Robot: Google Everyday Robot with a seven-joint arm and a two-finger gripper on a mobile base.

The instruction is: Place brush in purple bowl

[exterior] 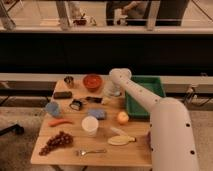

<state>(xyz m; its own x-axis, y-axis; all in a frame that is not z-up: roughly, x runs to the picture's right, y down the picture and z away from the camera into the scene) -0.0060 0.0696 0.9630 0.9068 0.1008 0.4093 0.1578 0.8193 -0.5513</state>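
Shows the gripper (pixel 106 98) low at mid-table, at the right end of the brush (pixel 92 100); cannot tell its opening. Finds the purple bowl (pixel 53 108) at the table's right edge.

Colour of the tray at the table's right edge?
Green tray, camera view. The hand is over the table, left of it.

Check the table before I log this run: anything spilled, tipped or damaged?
Nothing stands out. The brush lies flat on the table, the white cup stands upright, and the gripper is low beside the brush's handle end.
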